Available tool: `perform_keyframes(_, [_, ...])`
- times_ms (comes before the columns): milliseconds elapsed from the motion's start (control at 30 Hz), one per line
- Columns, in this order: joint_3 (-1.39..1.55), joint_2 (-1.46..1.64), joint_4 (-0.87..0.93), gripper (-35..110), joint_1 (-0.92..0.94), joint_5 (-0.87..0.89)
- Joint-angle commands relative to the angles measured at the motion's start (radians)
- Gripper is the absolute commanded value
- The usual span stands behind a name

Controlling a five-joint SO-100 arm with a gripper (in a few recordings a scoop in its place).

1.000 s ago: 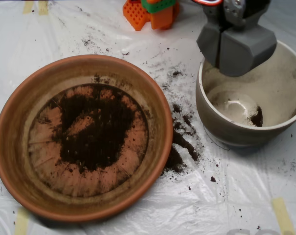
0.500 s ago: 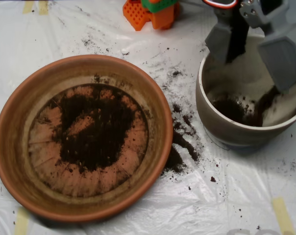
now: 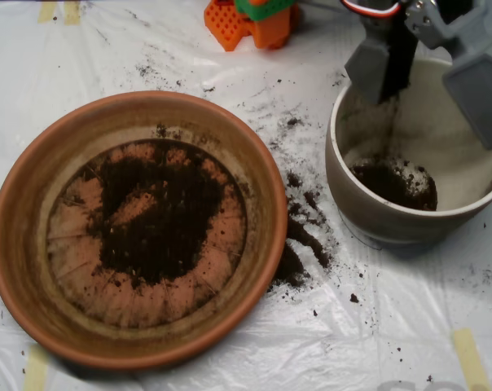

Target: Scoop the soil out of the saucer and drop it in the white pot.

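White plastic sheeting (image 3: 107,57) covers the tabletop, wrinkled and glossy, with strips of pale yellow tape (image 3: 472,357) holding it down at the edges. Soil (image 3: 160,216) lies in a dark, ragged patch across the ridged base of the saucer (image 3: 18,244), which sits on the left and takes up much of the sheet. Loose crumbs and a thicker spill of earth (image 3: 299,248) are scattered on the plastic between the saucer and the white pot (image 3: 368,216), which stands at the right, apart from the saucer. A small heap of dark earth rests on the pot's floor. Above the pot hangs the gripper (image 3: 429,69), its two grey shells spread wide apart with nothing held between them. At the top edge sits an orange and green plastic part (image 3: 250,20).
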Motion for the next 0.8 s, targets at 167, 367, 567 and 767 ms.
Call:
perform_keyframes(167, [-0.077,0.081,-0.002,42,0.083,0.086])
perform_keyframes(367, [-0.087,0.091,-0.014,42,0.195,0.161])
perform_keyframes(567, [-0.072,0.078,-0.028,39,0.385,0.232])
perform_keyframes(767, [0.13,0.127,-0.126,41,0.563,0.265])
